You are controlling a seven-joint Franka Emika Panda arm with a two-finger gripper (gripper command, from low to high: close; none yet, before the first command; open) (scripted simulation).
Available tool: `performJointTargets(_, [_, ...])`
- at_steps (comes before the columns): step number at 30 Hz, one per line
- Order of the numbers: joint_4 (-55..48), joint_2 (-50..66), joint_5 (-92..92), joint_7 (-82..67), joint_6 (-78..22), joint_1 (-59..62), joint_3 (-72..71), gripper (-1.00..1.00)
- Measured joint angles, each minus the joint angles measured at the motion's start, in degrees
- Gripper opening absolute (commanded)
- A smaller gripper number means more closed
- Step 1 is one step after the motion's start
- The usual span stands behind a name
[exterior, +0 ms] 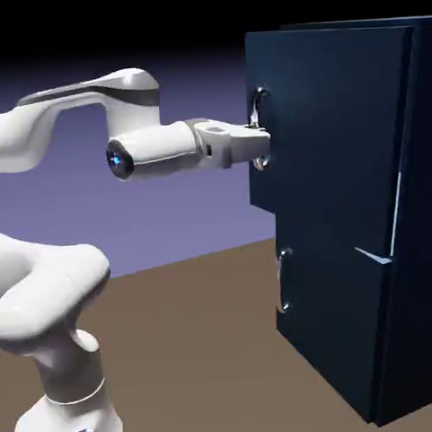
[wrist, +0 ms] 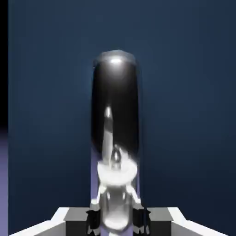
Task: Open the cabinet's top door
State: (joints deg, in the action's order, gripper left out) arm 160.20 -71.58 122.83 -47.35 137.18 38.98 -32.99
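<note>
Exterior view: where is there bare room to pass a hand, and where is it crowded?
Bare: the brown floor between the robot's base and the cabinet, and the gap below the forearm. Crowded: the top door's handle, with the gripper closed on it.

Glossy white arm, blue light.

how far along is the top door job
Reaching the door looks done: the gripper is at the silver handle of the top door. In hand is the grip, with the fingertips closed on the handle, one on either side. Left is the opening: the door appears slightly ajar at most, so pulling it wide probably comes next.
</note>
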Motion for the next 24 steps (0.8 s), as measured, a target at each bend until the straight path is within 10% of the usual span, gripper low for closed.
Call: performJointTargets(24, [0.9,8.1,-47.3,-6.1,-42.3,-4.2,49.8,-1.00])
